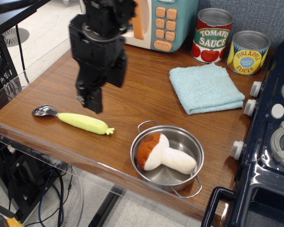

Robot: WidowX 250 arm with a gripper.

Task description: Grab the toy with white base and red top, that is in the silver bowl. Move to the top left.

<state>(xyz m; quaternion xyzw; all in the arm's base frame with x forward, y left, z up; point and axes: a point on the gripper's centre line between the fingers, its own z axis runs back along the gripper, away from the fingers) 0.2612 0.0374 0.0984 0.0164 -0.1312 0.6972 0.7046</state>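
The jaws look open with nothing between them. The gripper [91,98] hangs left of centre in the frame, above the wooden table [142,90], its tip just above and right of the spoon [75,119]. The toy [162,153] lies on its side inside the silver bowl [167,158] at lower centre, well apart from the gripper. A blue cloth [206,88] lies upper right, two cans [229,42] behind it.
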